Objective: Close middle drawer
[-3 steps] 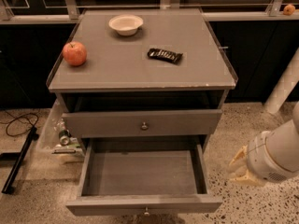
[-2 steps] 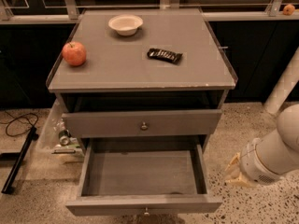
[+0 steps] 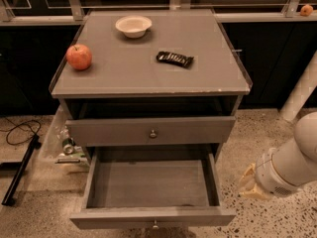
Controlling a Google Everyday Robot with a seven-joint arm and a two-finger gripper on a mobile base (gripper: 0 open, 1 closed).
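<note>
The middle drawer [image 3: 148, 185] is pulled far out of the grey cabinet and is empty inside. Its flat grey front [image 3: 124, 217] faces me at the bottom of the view, with a small round knob [image 3: 155, 225] at its centre. Above it the top drawer front [image 3: 109, 131] with the same kind of knob [image 3: 153, 133] sits nearly flush. The lowest drawer is hidden beneath the open one. My gripper [image 3: 247, 183] hangs on the white arm [image 3: 290, 165] to the right of the open drawer, beside its right wall and not touching it.
On the cabinet top [image 3: 124, 73] lie a red apple [image 3: 79, 56], a white bowl [image 3: 133, 25] and a dark snack bar [image 3: 174, 58]. Cables and clutter [image 3: 67, 148] lie on the floor to the left. A white post [image 3: 299, 95] stands at the right.
My arm has dropped a little and drawn slightly left, closer to the open drawer's right side. The drawer has not moved.
</note>
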